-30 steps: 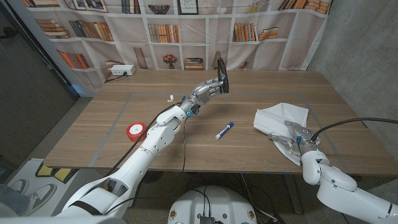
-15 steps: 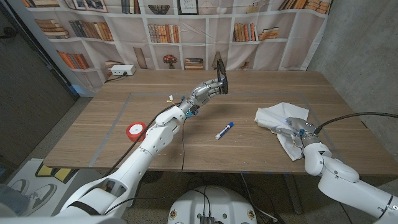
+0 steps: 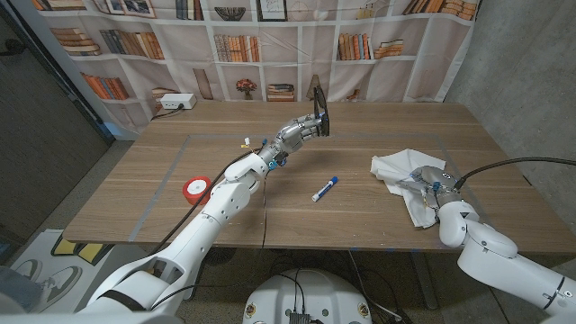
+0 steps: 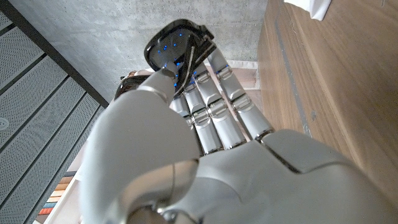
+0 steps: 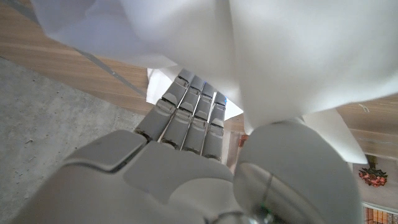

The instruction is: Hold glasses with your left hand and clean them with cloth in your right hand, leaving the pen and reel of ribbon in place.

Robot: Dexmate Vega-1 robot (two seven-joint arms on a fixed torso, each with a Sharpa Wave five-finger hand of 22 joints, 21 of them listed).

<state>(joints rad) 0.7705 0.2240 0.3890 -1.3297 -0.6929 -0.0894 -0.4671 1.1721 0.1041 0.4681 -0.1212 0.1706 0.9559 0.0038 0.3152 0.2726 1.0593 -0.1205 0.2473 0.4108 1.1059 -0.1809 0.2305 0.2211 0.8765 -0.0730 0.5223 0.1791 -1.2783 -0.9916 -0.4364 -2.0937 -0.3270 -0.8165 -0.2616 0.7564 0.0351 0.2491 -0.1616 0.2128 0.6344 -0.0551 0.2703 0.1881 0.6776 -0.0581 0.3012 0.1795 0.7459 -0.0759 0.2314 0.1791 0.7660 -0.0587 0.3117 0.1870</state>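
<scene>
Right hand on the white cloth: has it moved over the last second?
Barely. The right hand has closed further on the crumpled white cloth but hardly shifted; the blue-capped white pen lies unmoved.

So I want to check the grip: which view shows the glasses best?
The left wrist view: the glasses show large, a dark lens pinched by the left hand. In the head view they are small and dark, held above the table. The right wrist view gives mostly cloth.

Both arms are smooth, round and white. The left hand (image 4: 205, 155) and right hand (image 5: 180, 155) are silver-grey with ridged fingers. Black cables run along both arms.
</scene>
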